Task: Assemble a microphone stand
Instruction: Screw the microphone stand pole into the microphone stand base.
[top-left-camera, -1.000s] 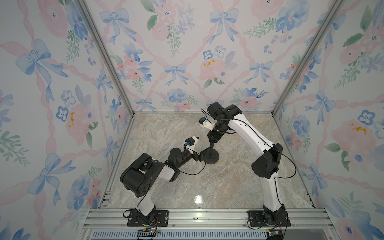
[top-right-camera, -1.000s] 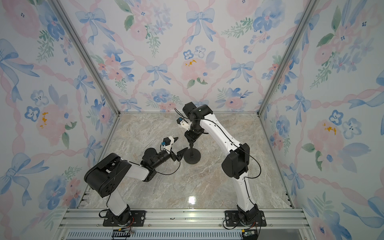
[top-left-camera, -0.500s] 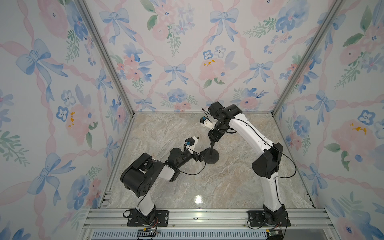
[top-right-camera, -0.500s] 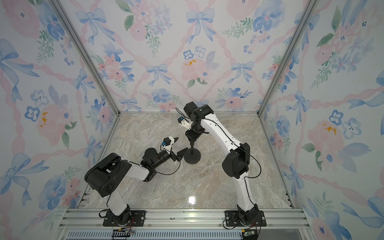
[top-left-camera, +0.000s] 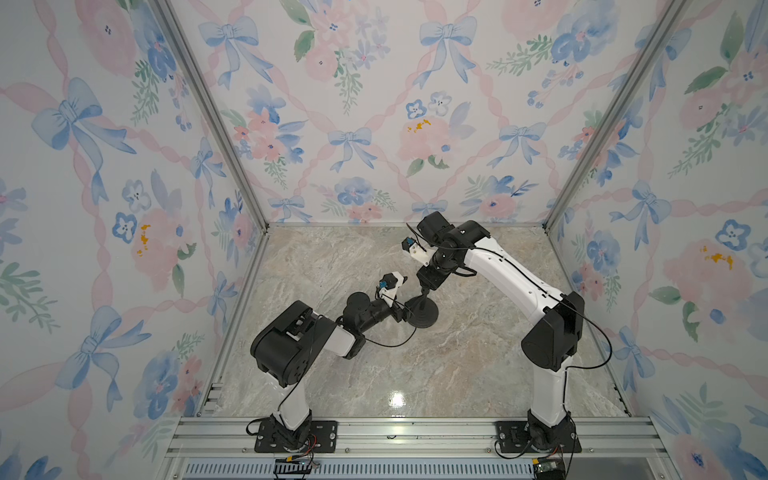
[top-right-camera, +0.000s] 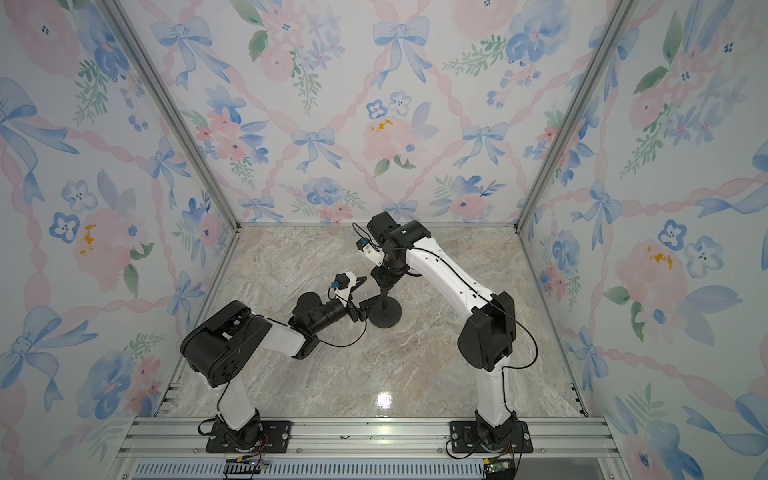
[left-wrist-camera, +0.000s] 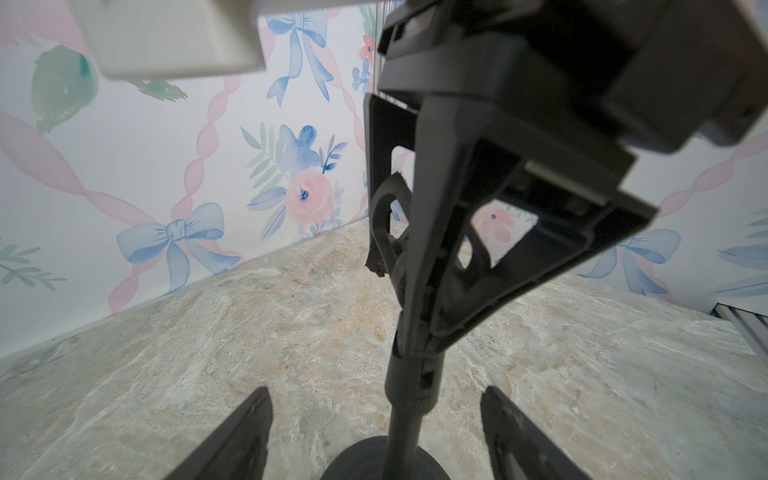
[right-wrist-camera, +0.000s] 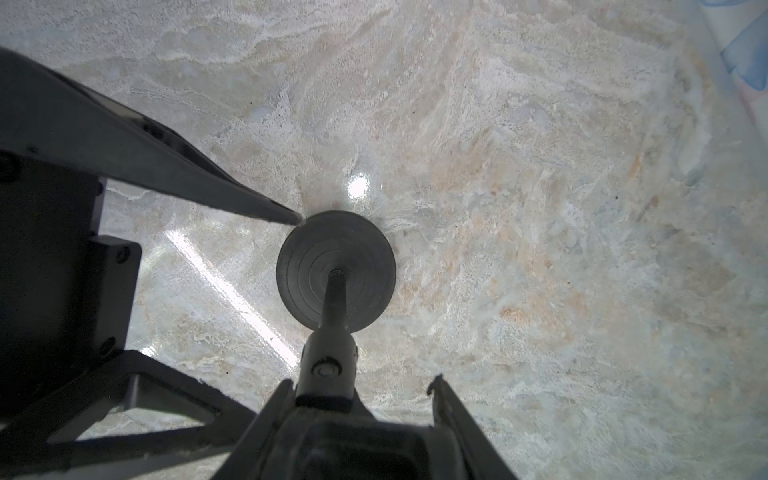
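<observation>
The left pincer (left-wrist-camera: 375, 392), jaws apart, has begun to narrow on either side of the upper part of the rod (left-wrist-camera: 409, 399). The right pincer (right-wrist-camera: 361, 382) clamps the clip head (right-wrist-camera: 328, 365) from above, holding the rod upright on the disc base (right-wrist-camera: 303, 266), which rests on the table (right-wrist-camera: 540, 208). This is probably a bracing grip for seating the joint.

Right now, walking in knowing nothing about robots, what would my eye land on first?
Probably the pastel wallpaper of bows and flowers on the walls around the marble-look table. Near its middle stands a small black microphone stand: the right tool grips the top of its rod from above, while the left tool sits open on either side of the rod, just below the right one.
</observation>
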